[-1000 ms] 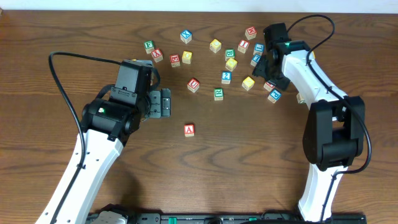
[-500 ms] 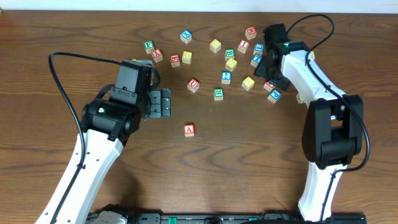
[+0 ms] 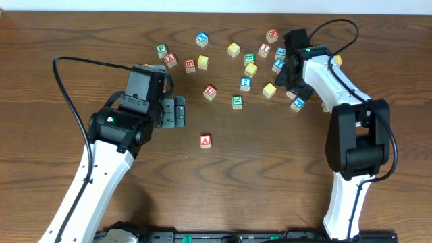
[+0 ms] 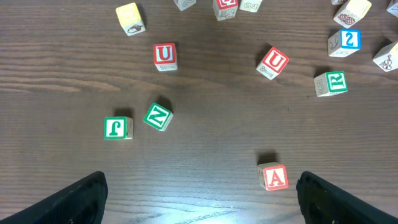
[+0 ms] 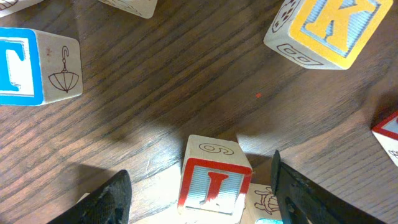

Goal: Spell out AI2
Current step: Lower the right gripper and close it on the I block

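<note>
The cube with the red "A" (image 3: 206,141) lies alone on the table in front of the scattered cubes. In the left wrist view the "A" cube (image 4: 273,177) sits between the wide-open fingers of my left gripper (image 4: 199,202), close to the right finger and touching neither. The blue "2" cube (image 3: 246,84) lies in the cluster and shows as the "2" cube (image 4: 349,40) at the upper right. My right gripper (image 5: 199,190) is down over the red "J" cube (image 5: 214,183). Its fingers stand on either side with a gap to each.
Other cubes lie around the back of the table: two red "U" cubes (image 4: 165,55) (image 4: 273,62), green cubes (image 4: 158,116) (image 4: 117,127), a blue "T" cube (image 5: 22,65) and a "K" cube (image 5: 333,28). A cube with a turtle drawing (image 5: 264,202) touches the "J" cube.
My right arm has shifted slightly left over the cluster and its jaws have narrowed a little. The left arm and the "A" cube have not moved.
</note>
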`<state>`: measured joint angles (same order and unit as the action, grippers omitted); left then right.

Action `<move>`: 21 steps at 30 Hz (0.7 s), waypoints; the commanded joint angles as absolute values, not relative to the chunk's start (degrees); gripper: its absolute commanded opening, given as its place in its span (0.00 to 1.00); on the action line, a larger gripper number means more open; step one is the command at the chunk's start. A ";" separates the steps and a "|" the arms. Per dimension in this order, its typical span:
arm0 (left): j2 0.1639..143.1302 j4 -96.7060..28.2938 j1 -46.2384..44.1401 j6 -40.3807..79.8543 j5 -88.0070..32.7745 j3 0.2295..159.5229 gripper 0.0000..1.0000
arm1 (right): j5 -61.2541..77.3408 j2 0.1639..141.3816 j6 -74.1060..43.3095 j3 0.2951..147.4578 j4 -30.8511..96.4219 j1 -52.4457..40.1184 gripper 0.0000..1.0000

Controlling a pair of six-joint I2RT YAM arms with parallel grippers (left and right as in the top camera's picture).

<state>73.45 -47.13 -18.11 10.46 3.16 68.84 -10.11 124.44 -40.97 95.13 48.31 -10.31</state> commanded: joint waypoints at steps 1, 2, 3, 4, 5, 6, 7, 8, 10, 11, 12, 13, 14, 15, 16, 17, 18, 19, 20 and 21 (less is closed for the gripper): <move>73.58 -47.13 -17.89 10.07 3.90 68.51 0.95 | -11.27 125.16 -41.58 95.79 48.38 -10.11 0.66; 73.58 -47.13 -17.89 10.07 3.90 68.51 0.95 | -11.27 125.16 -41.76 95.79 48.42 -10.11 0.66; 73.58 -47.13 -17.89 10.07 3.90 68.51 0.95 | -11.27 125.16 -41.80 95.79 48.40 -10.11 0.66; 73.58 -47.13 -17.89 10.07 3.90 68.51 0.95 | -11.40 125.16 -42.09 95.79 48.38 -10.13 0.66; 73.58 -47.20 -17.89 10.07 3.90 68.51 0.95 | -11.49 125.16 -42.35 95.79 48.38 -10.13 0.66; 73.58 -47.29 -17.89 10.07 3.90 68.51 0.95 | -11.49 125.16 -42.41 95.79 48.38 -10.13 0.65; 73.58 -47.33 -17.89 10.07 3.90 68.51 0.95 | -11.49 125.16 -42.48 95.79 48.40 -10.09 0.65; 73.58 -47.35 -17.89 10.07 3.90 68.51 0.95 | -11.49 125.16 -42.61 95.79 48.42 -10.07 0.65; 73.58 -47.35 -17.89 10.07 3.90 68.51 0.95 | -11.49 125.16 -42.61 95.79 48.42 -10.07 0.65; 73.58 -47.35 -17.89 10.07 3.90 68.51 0.95 | -11.49 125.16 -42.63 95.79 48.42 -10.07 0.65; 73.58 -47.35 -17.89 10.07 3.90 68.51 0.96 | -11.49 125.16 -42.65 95.79 48.42 -10.07 0.65; 73.58 -47.35 -17.89 10.04 3.92 68.51 0.95 | -11.51 125.16 -42.81 95.79 48.42 -10.07 0.65; 73.58 -47.35 -17.89 10.07 3.90 68.51 0.95 | -11.51 125.16 -42.78 95.77 48.42 -10.07 0.65; 73.58 -47.35 -17.89 10.07 3.90 68.51 0.95 | -11.51 125.16 -42.78 95.77 48.40 -10.07 0.65; 73.58 -47.35 -17.89 10.07 3.90 68.51 0.95 | -11.51 125.16 -42.81 95.77 48.40 -10.07 0.65; 73.58 -47.35 -17.89 10.07 3.90 68.51 0.95 | -11.53 125.16 -42.81 95.77 48.40 -10.07 0.65; 73.58 -47.35 -17.89 10.07 3.90 68.51 0.95 | -11.68 125.16 -42.81 95.77 48.40 -10.07 0.65; 73.58 -47.37 -17.89 10.07 3.90 68.51 0.95 | -11.84 125.19 -42.81 95.77 48.42 -10.07 0.65; 73.58 -47.37 -17.89 10.07 3.90 68.51 0.95 | -11.90 125.19 -42.81 95.77 48.45 -10.07 0.65; 73.58 -47.37 -17.89 10.07 3.90 68.51 0.95 | -11.90 125.19 -42.78 95.77 48.45 -10.07 0.65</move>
<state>73.45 -47.22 -18.11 10.46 3.16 68.82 -10.33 124.46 -41.87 95.13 48.36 -10.31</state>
